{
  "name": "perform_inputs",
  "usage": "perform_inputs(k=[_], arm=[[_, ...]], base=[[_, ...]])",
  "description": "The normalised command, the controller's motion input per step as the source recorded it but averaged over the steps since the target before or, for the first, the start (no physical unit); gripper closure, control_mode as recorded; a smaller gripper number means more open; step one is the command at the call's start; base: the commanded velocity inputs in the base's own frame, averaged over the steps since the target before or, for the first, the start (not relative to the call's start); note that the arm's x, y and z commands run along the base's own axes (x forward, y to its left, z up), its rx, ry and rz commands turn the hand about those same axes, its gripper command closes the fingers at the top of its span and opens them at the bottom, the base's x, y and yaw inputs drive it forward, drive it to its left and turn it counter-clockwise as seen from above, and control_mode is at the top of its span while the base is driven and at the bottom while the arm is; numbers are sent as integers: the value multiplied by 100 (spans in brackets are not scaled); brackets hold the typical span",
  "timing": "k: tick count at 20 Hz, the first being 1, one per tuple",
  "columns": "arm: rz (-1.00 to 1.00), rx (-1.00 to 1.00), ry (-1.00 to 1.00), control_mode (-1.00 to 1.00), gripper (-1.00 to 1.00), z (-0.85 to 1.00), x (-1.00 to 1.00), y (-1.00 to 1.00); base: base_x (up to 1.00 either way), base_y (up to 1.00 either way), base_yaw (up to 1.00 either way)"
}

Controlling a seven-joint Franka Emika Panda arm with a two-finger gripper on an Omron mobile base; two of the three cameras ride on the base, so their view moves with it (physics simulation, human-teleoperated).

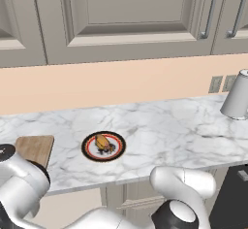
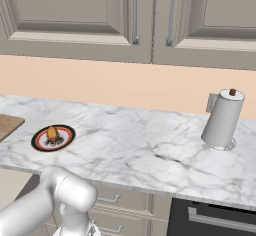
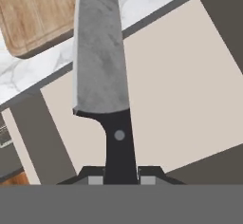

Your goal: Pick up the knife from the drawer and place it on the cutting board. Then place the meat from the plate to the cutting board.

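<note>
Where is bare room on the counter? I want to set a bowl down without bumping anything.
The marble counter is bare between the plate, which holds the meat, and the paper towel roll. The left end is tighter, where the cutting board lies near the plate.

Arm: I see its white links and dark joints folded low at the bottom of both base views, bent below the table [image 1: 160,126] edge.

Gripper [image 3: 121,178]: in the hand view I see the two dark fingertips [image 3: 95,175] pressed against either side of the black handle of the knife [image 3: 102,66], gripping it near its butt end.

Knife pose: the blade extends straight away from the hand, along the gripper's axis.
</note>
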Motion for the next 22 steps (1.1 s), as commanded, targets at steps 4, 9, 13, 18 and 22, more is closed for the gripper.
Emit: perform_inputs(k=[4,9,13,18,22], arm=[[-5,0,3,-100,100,10,60,-7],[0,0,3,-100,100,0,36,-9],[0,0,5,-100,100,-2,23,-2],[0,1,0,-100,100,-3,19,0],[0,2,0,-100,100,0,45,0]], base=[[0,0,0],[0,0,0],[0,0,0],[0,0,0],[0,0,0]])
